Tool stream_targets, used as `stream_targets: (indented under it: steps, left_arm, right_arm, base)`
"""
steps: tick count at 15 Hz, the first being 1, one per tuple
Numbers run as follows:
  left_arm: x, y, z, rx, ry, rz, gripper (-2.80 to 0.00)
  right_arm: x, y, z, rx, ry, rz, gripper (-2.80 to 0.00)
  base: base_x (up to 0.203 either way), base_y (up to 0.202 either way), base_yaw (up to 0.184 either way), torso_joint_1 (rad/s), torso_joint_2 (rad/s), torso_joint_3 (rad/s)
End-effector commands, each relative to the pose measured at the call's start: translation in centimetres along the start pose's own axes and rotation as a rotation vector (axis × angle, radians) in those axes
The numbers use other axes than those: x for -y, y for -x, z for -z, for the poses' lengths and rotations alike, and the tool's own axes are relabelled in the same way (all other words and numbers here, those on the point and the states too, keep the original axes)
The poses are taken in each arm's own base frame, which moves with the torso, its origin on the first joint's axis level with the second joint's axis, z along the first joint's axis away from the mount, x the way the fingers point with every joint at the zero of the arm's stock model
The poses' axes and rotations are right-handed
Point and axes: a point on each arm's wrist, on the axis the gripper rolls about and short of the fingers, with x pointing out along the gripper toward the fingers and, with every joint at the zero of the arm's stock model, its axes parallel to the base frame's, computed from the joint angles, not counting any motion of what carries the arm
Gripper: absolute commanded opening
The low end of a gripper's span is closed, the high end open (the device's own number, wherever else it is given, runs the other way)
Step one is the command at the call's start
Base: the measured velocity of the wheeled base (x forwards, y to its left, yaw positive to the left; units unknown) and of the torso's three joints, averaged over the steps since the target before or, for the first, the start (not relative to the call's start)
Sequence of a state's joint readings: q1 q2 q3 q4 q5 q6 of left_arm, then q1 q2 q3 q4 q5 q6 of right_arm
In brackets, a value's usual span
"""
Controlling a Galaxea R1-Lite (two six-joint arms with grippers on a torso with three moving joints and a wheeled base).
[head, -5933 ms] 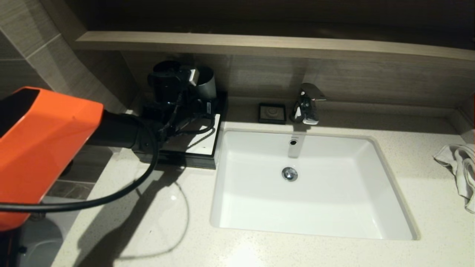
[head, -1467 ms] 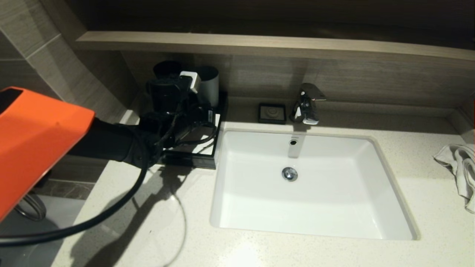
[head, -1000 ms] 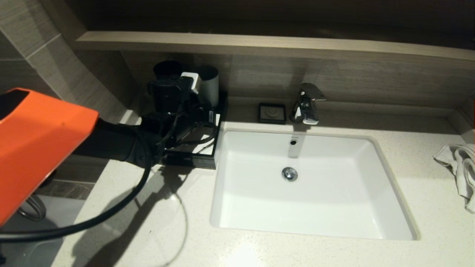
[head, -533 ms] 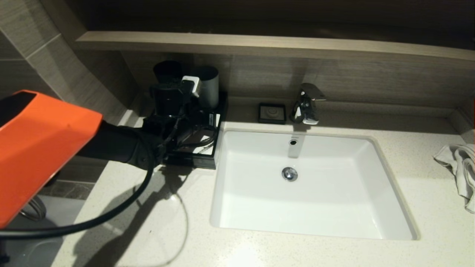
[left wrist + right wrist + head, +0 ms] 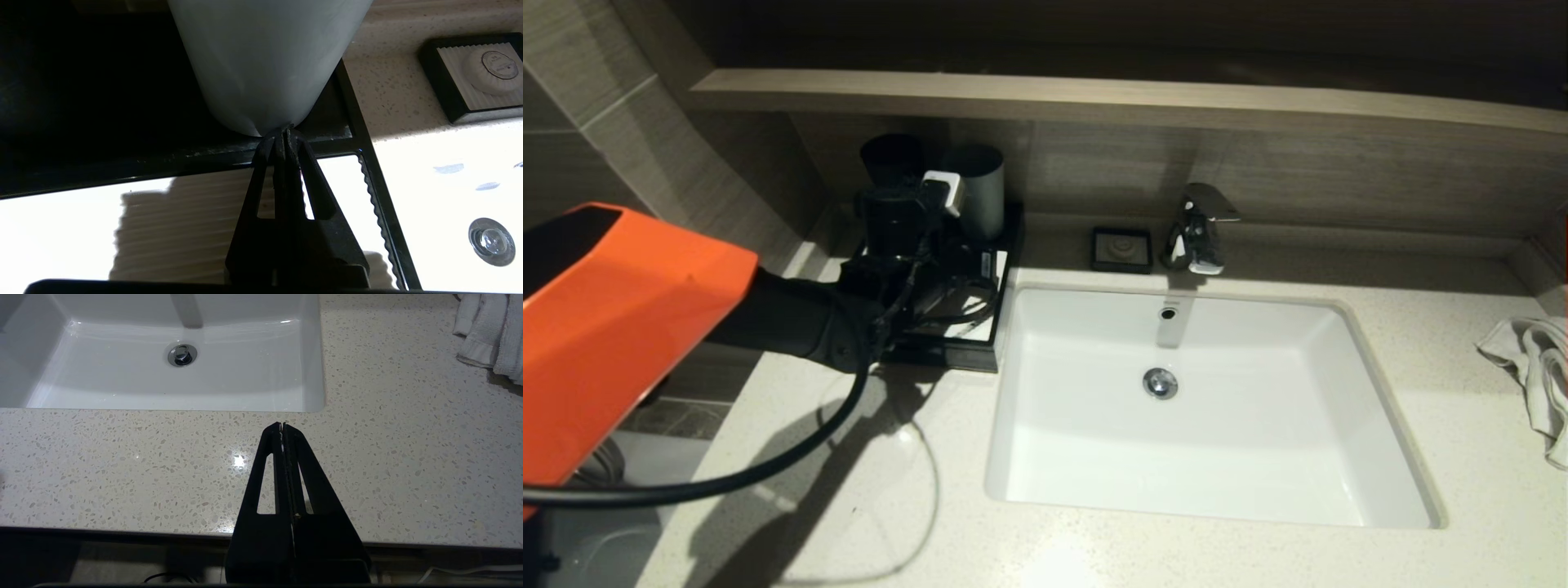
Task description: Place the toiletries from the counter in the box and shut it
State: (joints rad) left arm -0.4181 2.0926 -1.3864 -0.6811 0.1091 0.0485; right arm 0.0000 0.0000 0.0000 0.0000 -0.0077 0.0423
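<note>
The main risk, as I judge it, is the left gripper (image 5: 282,136) knocking over the grey cup (image 5: 265,61): its clenched, empty tips sit right at the cup's base, so any push forward could tip it. The box (image 5: 968,347) lies directly beneath that gripper, on the counter (image 5: 890,490) left of the sink (image 5: 1217,408); a wrapped soap is visible in the dish by the faucet. The right gripper (image 5: 282,428), clenched and empty, hangs parked over the counter's front edge.
</note>
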Motion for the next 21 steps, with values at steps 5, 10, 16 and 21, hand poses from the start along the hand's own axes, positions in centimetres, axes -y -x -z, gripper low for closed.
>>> stream_targets:
  steps: [5,10,16,21]
  left_arm:
    - [-0.1,-0.3,-0.1,0.011,0.002,-0.003,-2.80]
    - [-0.3,1.7,-1.7,0.032,0.009,-0.001,-2.80]
    - [-0.9,6.7,-2.6,0.019,0.008,-0.002,-2.80]
    - [-1.8,13.5,-4.1,0.072,0.007,-0.016,-2.80]
  right_arm:
    - [0.0,0.0,0.0,0.000,0.000,0.000,-2.80]
    - [0.0,0.0,0.0,0.000,0.000,0.000,-2.80]
    - [0.0,0.0,0.0,0.000,0.001,0.000,-2.80]
    - [0.0,0.0,0.0,0.000,-0.001,0.000,-2.80]
  base:
    - [0.000,0.000,0.000,0.000,0.00,0.000]
    - [0.000,0.000,0.000,0.000,0.00,0.000]
    - [0.000,0.000,0.000,0.000,0.00,0.000]
    - [0.000,0.000,0.000,0.000,0.00,0.000]
